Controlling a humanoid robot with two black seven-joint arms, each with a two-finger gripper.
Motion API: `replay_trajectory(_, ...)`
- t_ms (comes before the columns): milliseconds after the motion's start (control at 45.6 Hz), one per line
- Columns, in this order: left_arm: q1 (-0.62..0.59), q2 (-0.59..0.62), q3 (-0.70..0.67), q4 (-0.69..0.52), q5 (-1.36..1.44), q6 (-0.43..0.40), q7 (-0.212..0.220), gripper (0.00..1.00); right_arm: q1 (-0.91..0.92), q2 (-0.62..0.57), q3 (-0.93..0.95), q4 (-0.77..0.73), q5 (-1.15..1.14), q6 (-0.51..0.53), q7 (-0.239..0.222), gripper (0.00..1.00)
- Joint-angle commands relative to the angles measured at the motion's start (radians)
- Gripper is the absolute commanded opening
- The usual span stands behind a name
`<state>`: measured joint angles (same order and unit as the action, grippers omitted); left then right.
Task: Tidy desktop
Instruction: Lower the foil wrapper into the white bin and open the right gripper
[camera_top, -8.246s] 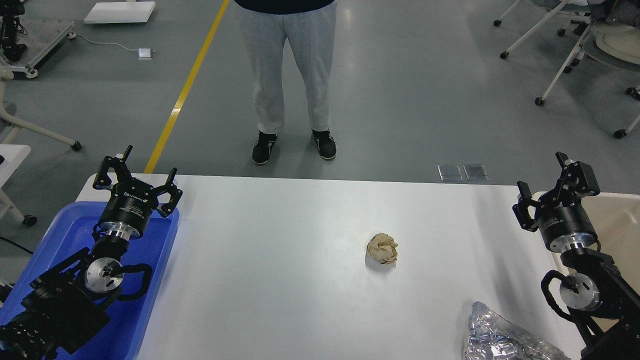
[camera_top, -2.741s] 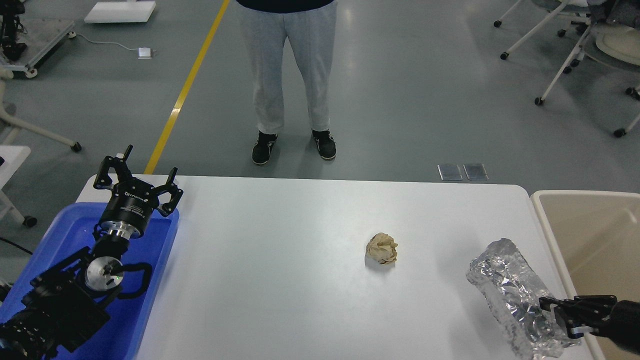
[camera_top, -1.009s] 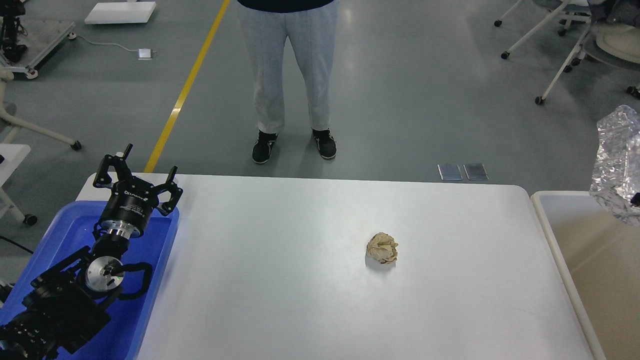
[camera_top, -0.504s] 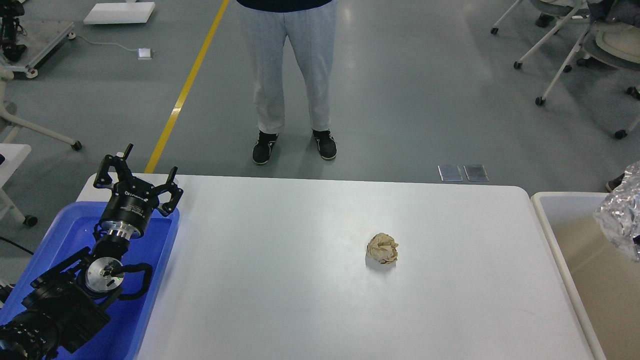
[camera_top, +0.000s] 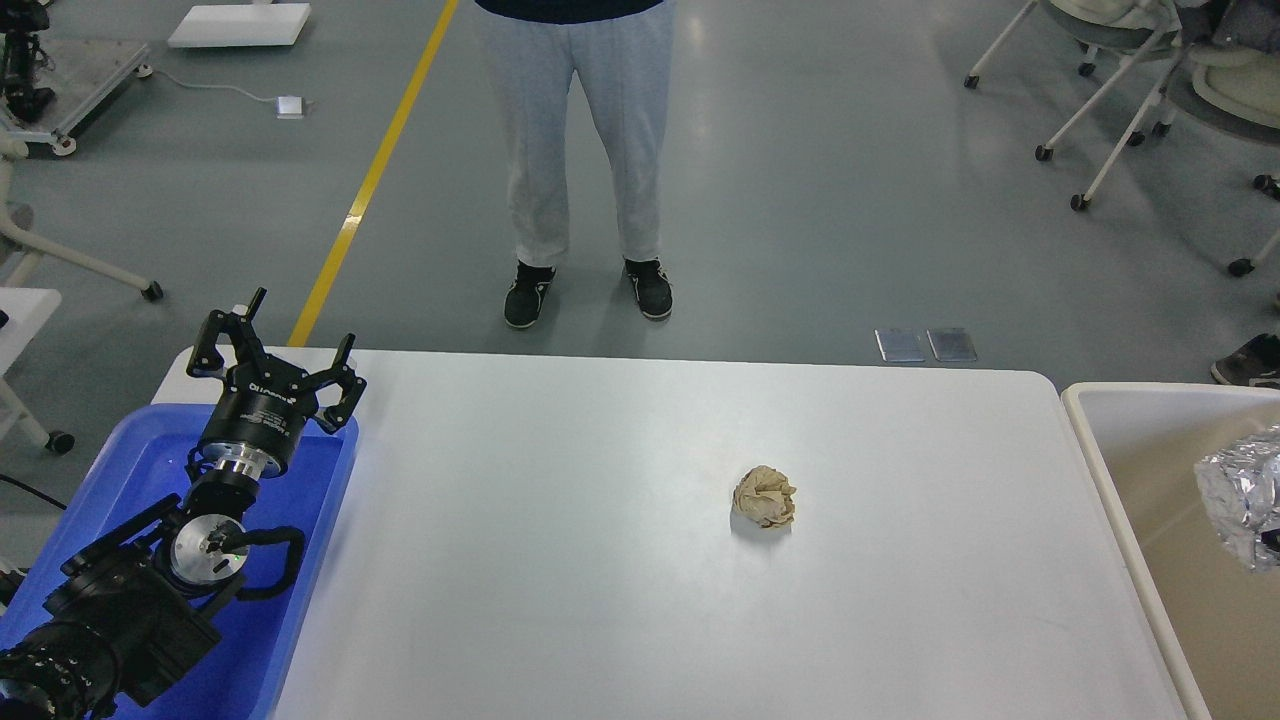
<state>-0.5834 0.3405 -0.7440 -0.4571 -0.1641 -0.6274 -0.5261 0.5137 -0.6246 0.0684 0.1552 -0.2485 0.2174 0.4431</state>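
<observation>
**One paper ball left on the white desktop, foil bundle over the bin**

A large white desktop (camera_top: 560, 600) with rounded corners fills the lower middle of the head view. Near its centre, a little to the right, sits a single crumpled beige paper ball (camera_top: 765, 497), alone, with bare surface all around it.

Just beside the right edge of the desktop is a beige rimmed bin (camera_top: 1100, 440). A crinkled silver foil bundle (camera_top: 1240, 495) shows at the far right edge of the view, over the bin's interior. The right gripper is mostly out of view, but a black fingertip shows on the foil, which it holds clamped.

At the left, a blue tray (camera_top: 120, 460) sits against the desktop's left edge. The left gripper (camera_top: 272, 352) hangs above the tray's far end with its fingers spread apart, holding nothing.

What could go wrong, as a judgement: the foil is light and springy, so if it lets go off-centre it could catch the bin's rim and fall outside. The paper ball is light and round and could roll away if nudged from the side.

Beyond the table a person in grey trousers (camera_top: 575, 150) stands close to the far edge. Wheeled chairs (camera_top: 1110, 90) stand at the upper right, well apart. Nothing lies between either arm and the paper ball.
</observation>
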Motion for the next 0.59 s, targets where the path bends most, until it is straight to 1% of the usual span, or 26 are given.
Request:
replay_trajectory(0, -0.001, 0.0, 0.0, 0.0, 0.0, 0.0, 0.0, 1.0, -0.017, 0.138, 0.005, -0.146, 0.098, -0.004, -0.083, 0.0)
replay_trajectory(110, 0.001, 0.0, 0.0, 0.0, 0.0, 0.0, 0.0, 1.0, -0.015, 0.171, 0.005, -0.167, 0.155, -0.015, -0.132, 0.0)
replay_trajectory(219, 0.001, 0.0, 0.0, 0.0, 0.0, 0.0, 0.0, 1.0, -0.014, 0.197, 0.021, -0.167, 0.199, -0.091, -0.172, 0.0)
replay_trajectory(329, -0.001, 0.0, 0.0, 0.0, 0.0, 0.0, 0.0, 1.0, -0.011, 0.218, 0.051, -0.167, 0.218, -0.144, -0.211, 0.0)
replay_trajectory(461, 0.001, 0.0, 0.0, 0.0, 0.0, 0.0, 0.0, 1.0, -0.004, 0.226, 0.065, -0.167, 0.218, -0.194, -0.216, 0.0)
replay_trajectory(570, 0.001, 0.0, 0.0, 0.0, 0.0, 0.0, 0.0, 1.0, -0.003, 0.229, 0.067, -0.166, 0.218, -0.214, -0.218, 0.0)
